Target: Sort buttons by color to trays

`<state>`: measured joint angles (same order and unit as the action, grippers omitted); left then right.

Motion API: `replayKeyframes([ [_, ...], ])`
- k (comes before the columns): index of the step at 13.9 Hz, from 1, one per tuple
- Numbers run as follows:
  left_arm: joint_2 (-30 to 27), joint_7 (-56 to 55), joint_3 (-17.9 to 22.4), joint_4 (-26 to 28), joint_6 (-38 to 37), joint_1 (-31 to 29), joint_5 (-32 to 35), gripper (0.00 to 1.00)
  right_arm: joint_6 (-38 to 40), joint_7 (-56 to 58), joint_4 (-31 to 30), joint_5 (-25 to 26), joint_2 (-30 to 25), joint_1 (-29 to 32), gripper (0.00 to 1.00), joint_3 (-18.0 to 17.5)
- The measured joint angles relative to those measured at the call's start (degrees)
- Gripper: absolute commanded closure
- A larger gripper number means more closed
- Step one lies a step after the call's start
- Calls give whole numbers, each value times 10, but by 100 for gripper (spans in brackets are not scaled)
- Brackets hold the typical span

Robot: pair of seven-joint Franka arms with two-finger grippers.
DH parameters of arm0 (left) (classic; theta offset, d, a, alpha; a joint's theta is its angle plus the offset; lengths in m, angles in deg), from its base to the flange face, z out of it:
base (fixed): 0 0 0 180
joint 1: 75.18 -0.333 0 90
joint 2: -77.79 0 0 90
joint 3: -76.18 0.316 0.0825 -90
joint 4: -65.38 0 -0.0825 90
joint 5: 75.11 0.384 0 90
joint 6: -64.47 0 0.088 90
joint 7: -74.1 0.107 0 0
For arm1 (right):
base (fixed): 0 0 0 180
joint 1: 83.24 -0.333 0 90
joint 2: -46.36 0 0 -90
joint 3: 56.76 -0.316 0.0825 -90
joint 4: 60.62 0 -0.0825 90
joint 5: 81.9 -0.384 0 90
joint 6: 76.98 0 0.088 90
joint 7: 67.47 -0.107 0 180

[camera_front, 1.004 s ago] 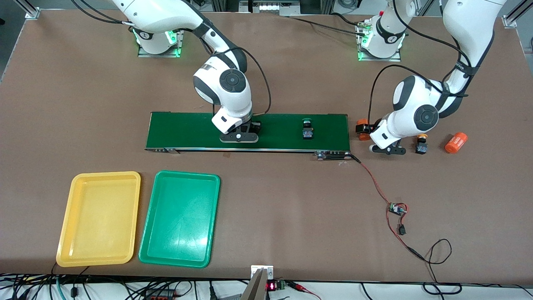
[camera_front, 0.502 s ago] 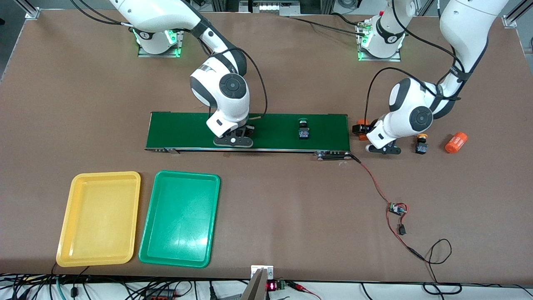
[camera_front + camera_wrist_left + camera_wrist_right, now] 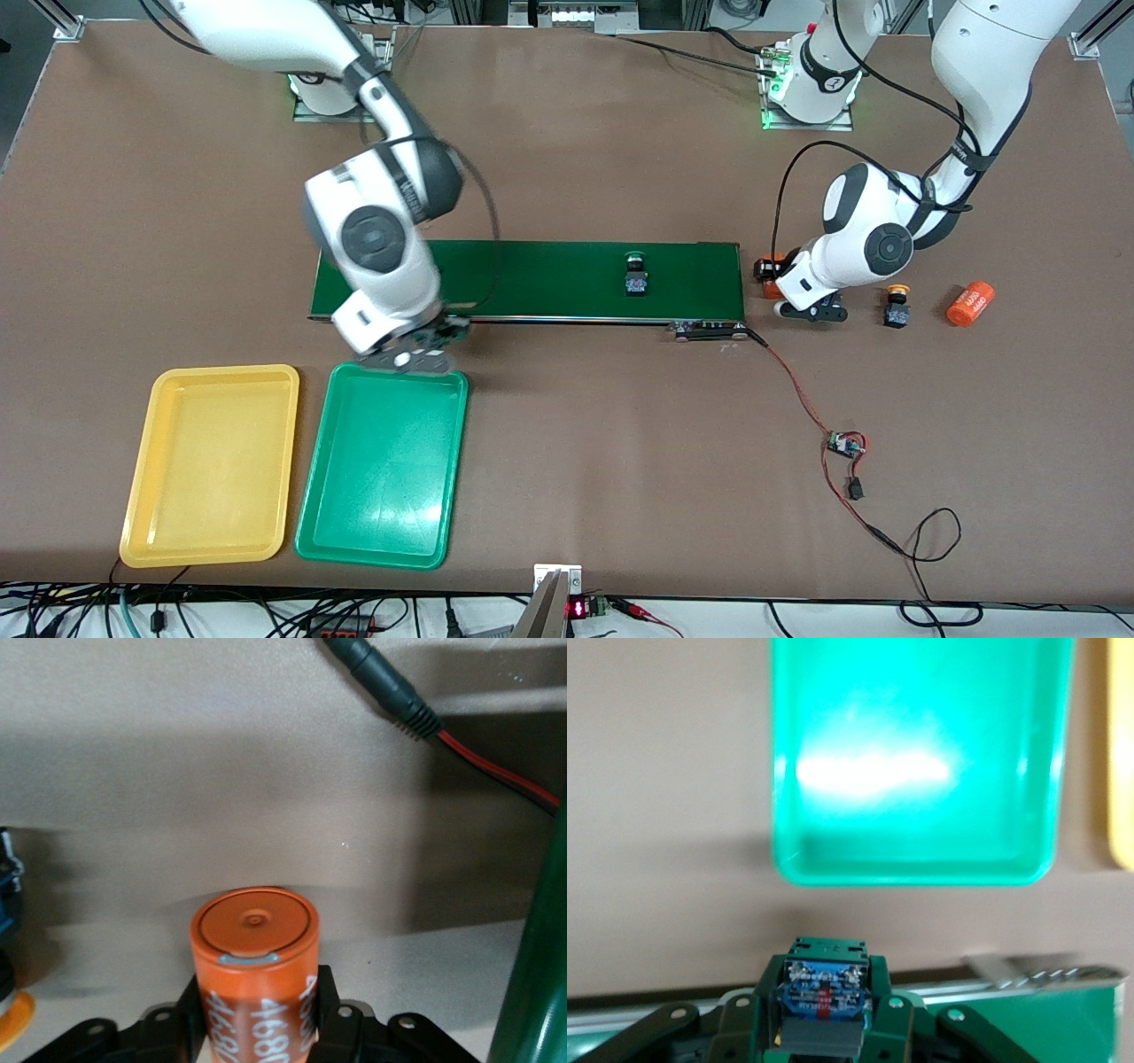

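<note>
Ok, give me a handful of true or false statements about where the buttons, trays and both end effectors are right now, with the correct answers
1. The right end effector grips a push-button switch with a blue body. True.
2. The shallow green plastic tray already holds a button. False: it is empty.
3. The left end effector has its fingers around an orange cylinder marked 4680. True.
4. The shallow yellow plastic tray sits on the long dark-green conveyor belt. False: it lies on the table beside the green tray, nearer the front camera than the belt.
5. No button is on the belt. False: a green-capped button stands on it.
</note>
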<state>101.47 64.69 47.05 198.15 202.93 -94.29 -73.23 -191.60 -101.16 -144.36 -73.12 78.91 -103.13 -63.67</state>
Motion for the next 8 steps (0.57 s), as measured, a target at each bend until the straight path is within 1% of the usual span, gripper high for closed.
replayKeyframes([
  [3,-7,1,-2,-14,-7,0,0,100,0,52,2,-4,1,28,78,11],
  [4,-14,4,-3,-30,-27,0,0,100,-3,71,2,-4,2,37,78,13],
  [6,-31,25,-5,-83,-92,0,0,100,-42,110,2,-8,10,53,78,21],
  [8,-45,80,-15,-148,-164,3,0,100,-98,142,2,-15,32,74,78,25],
])
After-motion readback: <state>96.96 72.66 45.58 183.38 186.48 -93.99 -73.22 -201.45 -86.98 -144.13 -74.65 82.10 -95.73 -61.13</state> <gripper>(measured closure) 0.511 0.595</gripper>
